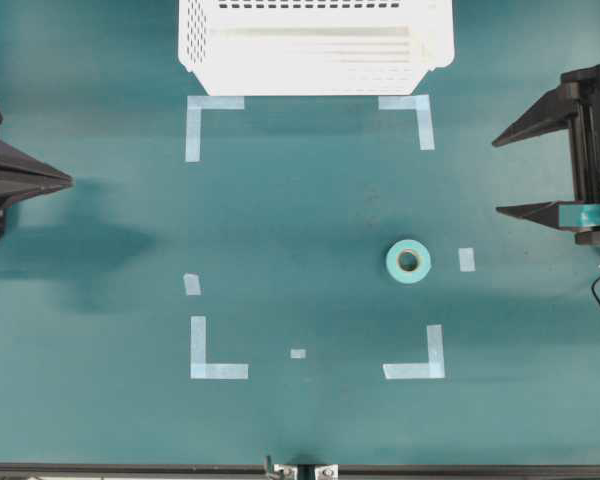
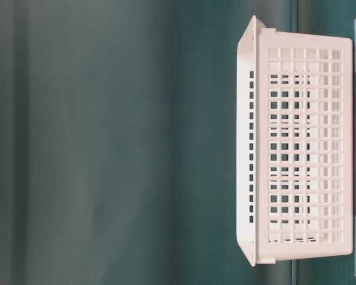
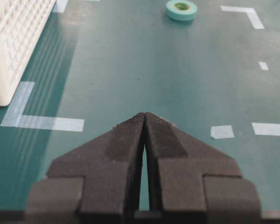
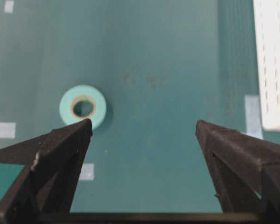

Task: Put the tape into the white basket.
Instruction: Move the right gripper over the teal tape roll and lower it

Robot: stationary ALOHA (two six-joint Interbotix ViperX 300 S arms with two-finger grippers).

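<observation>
Right pincer (image 1: 500,176) is hanging released, jaws wide, w/ tape (image 1: 408,261) lying flat just ahead, prob. lining up; left pincer (image 3: 144,115) clenched, idle; basket (image 1: 315,75) waiting beyond.

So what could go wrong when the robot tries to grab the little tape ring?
The tape lies flat on the table, so the open right pincer might push it sideways rather than pick it up. In the right wrist view the roll sits off toward one finger, not centred between them. The white basket is far across the table, so a weak grip could drop the roll.
</observation>
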